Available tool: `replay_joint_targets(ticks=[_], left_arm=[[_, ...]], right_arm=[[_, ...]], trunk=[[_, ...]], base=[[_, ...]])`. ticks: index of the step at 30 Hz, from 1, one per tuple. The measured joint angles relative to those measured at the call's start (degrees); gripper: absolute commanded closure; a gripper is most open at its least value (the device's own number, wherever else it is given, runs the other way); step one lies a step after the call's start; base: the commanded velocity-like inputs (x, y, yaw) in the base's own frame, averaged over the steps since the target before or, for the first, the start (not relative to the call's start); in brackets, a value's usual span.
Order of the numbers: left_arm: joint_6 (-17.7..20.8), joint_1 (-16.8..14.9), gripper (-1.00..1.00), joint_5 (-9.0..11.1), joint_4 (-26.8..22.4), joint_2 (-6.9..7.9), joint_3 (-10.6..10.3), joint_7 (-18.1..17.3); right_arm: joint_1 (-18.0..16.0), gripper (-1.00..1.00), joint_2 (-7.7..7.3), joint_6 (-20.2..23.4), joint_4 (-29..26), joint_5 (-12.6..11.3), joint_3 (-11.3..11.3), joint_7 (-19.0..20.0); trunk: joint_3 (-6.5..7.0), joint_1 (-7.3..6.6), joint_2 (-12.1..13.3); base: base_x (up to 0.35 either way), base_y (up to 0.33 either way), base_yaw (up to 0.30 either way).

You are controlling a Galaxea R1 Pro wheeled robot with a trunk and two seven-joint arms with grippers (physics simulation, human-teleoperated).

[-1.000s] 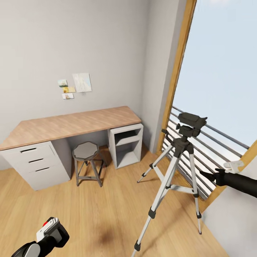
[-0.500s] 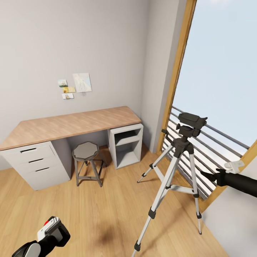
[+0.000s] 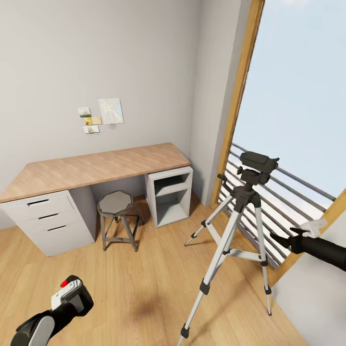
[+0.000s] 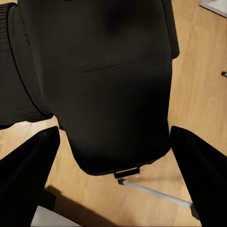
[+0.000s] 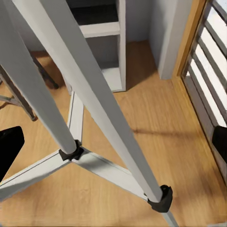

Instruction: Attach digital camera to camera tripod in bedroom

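Observation:
The camera tripod [image 3: 239, 211] stands on the wood floor by the window, with its black head [image 3: 258, 166] bare on top. My left gripper [image 3: 72, 299] is low at the near left, far from the tripod, shut on the digital camera [image 3: 82, 304]. In the left wrist view the black camera body [image 4: 113, 85] sits between the two fingers [image 4: 28, 175]. My right gripper [image 3: 278, 237] reaches in from the right, just beside the tripod's right leg, open. Silver tripod legs [image 5: 71, 80] cross the right wrist view close up, beyond the spread fingertips [image 5: 8, 151].
A wood-topped grey desk [image 3: 96, 168] with drawers runs along the back wall, a grey cube shelf [image 3: 169, 194] at its right end. A small octagonal stool [image 3: 115, 204] stands before it. The tall window with a railing [image 3: 288, 192] is behind the tripod. A pale wall [image 3: 312, 302] is at near right.
My left gripper has risen a little with the camera in it. The right arm has dropped very slightly. The tripod has not moved.

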Motion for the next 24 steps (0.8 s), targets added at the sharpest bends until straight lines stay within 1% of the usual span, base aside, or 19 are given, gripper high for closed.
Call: replay_joint_targets(ticks=[1, 3, 5, 8, 10, 11, 12, 14, 15, 16, 17, 18, 20, 22, 23, 24], left_arm=[[-0.01, 0.00, 1.00, 0.13, -0.02, 0.01, -0.01, -0.01], [0.33, -0.15, 1.00, -1.22, -1.50, 0.77, -0.18, -0.14], [0.58, -0.35, 1.00, -2.00, -3.19, 1.30, -0.35, -0.28], [1.34, -1.49, 1.00, -2.44, -5.15, 1.71, -1.19, -0.50], [3.07, -3.19, 1.00, -2.51, -5.89, 1.74, -2.13, -0.65], [3.22, -3.22, 1.00, -2.94, -5.89, 1.74, -2.11, -0.63], [4.43, -4.26, 1.00, -2.52, -6.15, 1.69, -2.53, -0.71], [7.94, -6.82, 1.00, -2.56, -6.53, 1.46, -3.14, -0.79], [9.96, -8.27, 1.00, -2.51, -6.68, 1.26, -3.36, -0.83], [14.33, -11.38, 1.00, -2.28, -6.80, 0.69, -3.64, -0.75], [16.44, -13.49, 1.00, -1.96, -6.97, 0.28, -3.76, -0.59], [18.28, -15.48, 1.00, -2.53, -6.87, -0.18, -3.81, -0.39], [20.73, -19.63, 1.00, -2.41, -6.49, -1.14, -3.96, 0.25], [22.36, -23.82, 1.00, -2.34, -5.34, -2.26, -4.13, 1.23], [23.74, -29.52, 1.00, -3.40, 0.19, -4.94, -4.23, 3.45], [23.38, -32.92, 1.00, -0.66, 0.17, -6.37, -4.22, 4.62]], right_arm=[[0.00, -1.00, 0.00, -0.04, 0.04, -0.02, 0.00, 0.00], [-0.05, -1.00, -0.04, -2.54, 1.99, 0.00, 0.10, 0.03], [-0.08, -1.00, -0.06, -4.81, 3.56, -0.03, 0.20, 0.06], [-0.11, -1.00, -0.09, -7.19, 4.99, -0.05, 0.30, 0.12], [-0.10, -1.00, -0.10, -8.11, 5.53, -0.06, 0.36, 0.15], [-0.11, -1.00, -0.09, -8.12, 5.54, -0.07, 0.36, 0.15], [-0.09, -1.00, -0.10, -8.45, 5.75, -0.07, 0.38, 0.16], [-0.08, -1.00, -0.10, -8.94, 6.05, -0.07, 0.41, 0.30], [-0.07, -1.00, -0.10, -9.12, 6.18, -0.08, 0.42, 0.57], [-0.07, -1.00, -0.11, -9.42, 6.36, -0.03, 0.42, 1.64], [-0.06, -1.00, -0.11, -9.58, 6.43, 0.00, 0.41, 2.41], [-0.06, -1.00, -0.11, -9.79, 6.48, 0.03, 0.39, 3.19], [-0.06, -1.00, -0.11, -10.30, 6.56, 0.08, 0.34, 4.50], [-0.05, -1.00, -0.11, -10.89, 6.60, 0.11, 0.29, 5.36], [-0.05, -1.00, -0.08, -11.55, 6.64, 0.13, 0.26, 6.10], [-0.05, -1.00, -0.07, -11.72, 6.65, 0.15, 0.27, 6.27]], trunk=[[0.00, 0.00, 0.00], [0.00, 0.00, 0.00], [0.00, 0.00, 0.00], [0.00, 0.00, 0.00], [0.00, 0.00, 0.00], [0.00, 0.00, 0.00], [0.00, 0.00, 0.00], [0.01, 0.00, 0.00], [0.01, 0.00, 0.00], [0.01, 0.01, 0.01], [0.01, 0.00, 0.00], [0.01, 0.00, 0.00], [0.01, 0.00, 0.00], [0.01, 0.00, 0.00], [0.00, 0.01, 0.02], [0.01, 0.00, -0.01]], base=[[0.000, 0.000, 0.000], [0.000, 0.000, 0.000], [0.000, 0.000, 0.000], [0.000, 0.000, 0.000], [0.000, 0.000, 0.000], [0.000, 0.000, 0.000], [0.000, 0.000, 0.000], [0.000, 0.000, 0.000], [0.000, 0.000, 0.000], [0.000, 0.000, 0.000], [0.000, 0.000, 0.000], [0.000, 0.000, 0.000], [0.000, 0.000, 0.000], [0.000, 0.000, 0.000], [0.000, 0.000, 0.000], [0.000, 0.000, 0.000]])
